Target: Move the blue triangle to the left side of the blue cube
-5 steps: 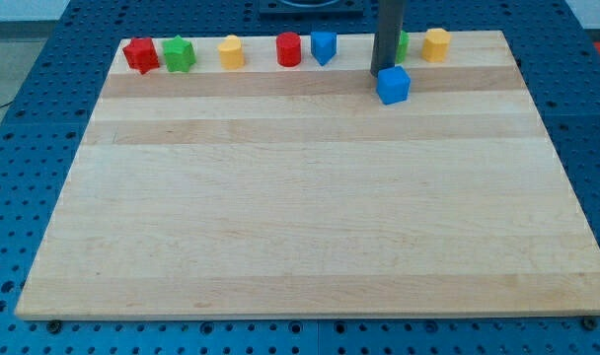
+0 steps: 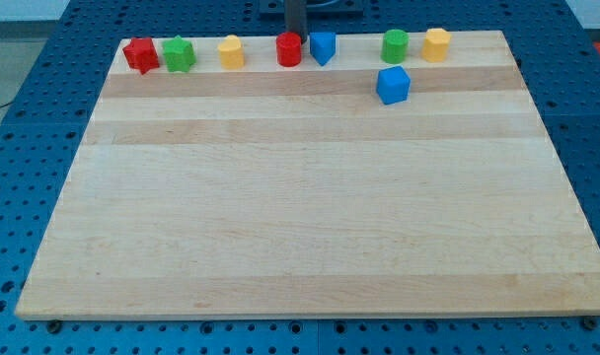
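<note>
**Blue triangle and blue cube on a wooden board**

A blue triangle [image 2: 323,46] lies flat at the board's top edge, one corner pointing to six o'clock. A blue cube [image 2: 393,86] sits upright, well apart, at the triangle's four o'clock.

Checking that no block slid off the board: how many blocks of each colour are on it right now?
Red: 2, the red star and the red cylinder
Green: 2, the green star and the green cylinder
Yellow: 2, the yellow block and the yellow hexagon
Blue: 2, the blue triangle and the blue cube
Total: 8
</note>
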